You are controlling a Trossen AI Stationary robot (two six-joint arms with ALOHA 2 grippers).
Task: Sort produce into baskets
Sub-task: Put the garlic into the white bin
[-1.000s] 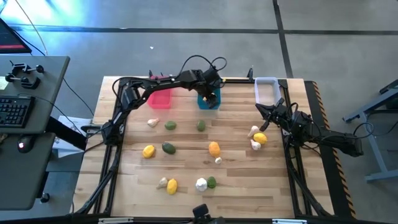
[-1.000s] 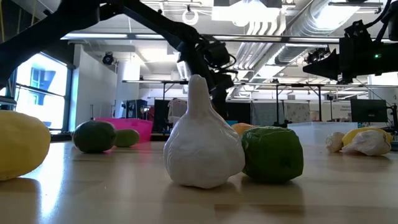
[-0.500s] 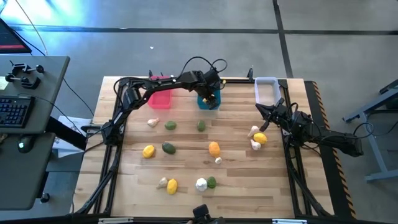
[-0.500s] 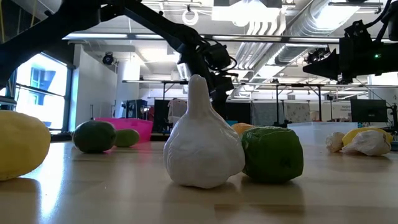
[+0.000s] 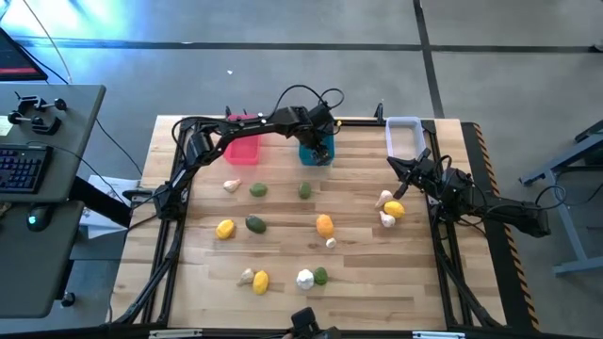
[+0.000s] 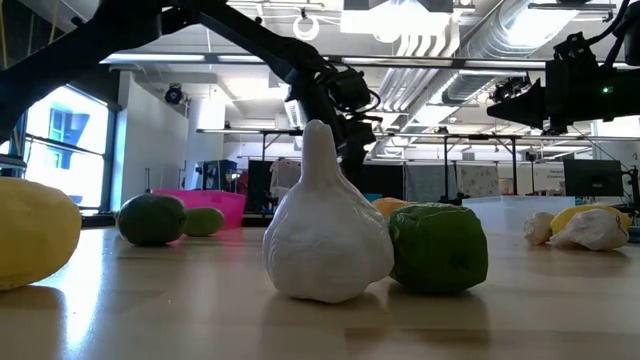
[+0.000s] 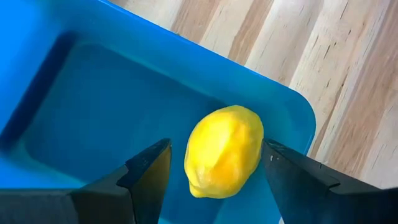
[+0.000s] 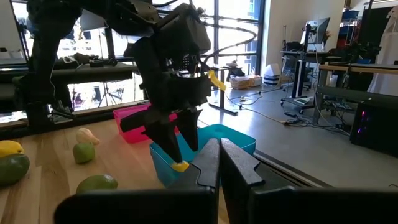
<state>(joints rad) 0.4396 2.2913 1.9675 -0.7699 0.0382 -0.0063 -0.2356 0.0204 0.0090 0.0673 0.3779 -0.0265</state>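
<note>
— Where does the yellow toy lemon (image 7: 224, 151) lie?
— Inside the blue plastic bin (image 7: 74, 106), between the left gripper (image 7: 214, 171)'s spread fingers, gripped by neither, long axis along them.
— The right gripper (image 8: 217, 163)?
— Closed, empty, well apart.

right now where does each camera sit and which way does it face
High: overhead, angled down; both arms, wooden table.
Low: table height, across garlic into the room; arms above.
Left wrist: over blue basket, open fingers flanking lemon.
Right wrist: level, shut fingers in front.
Shared: both wrist views show basket and lemon.
</note>
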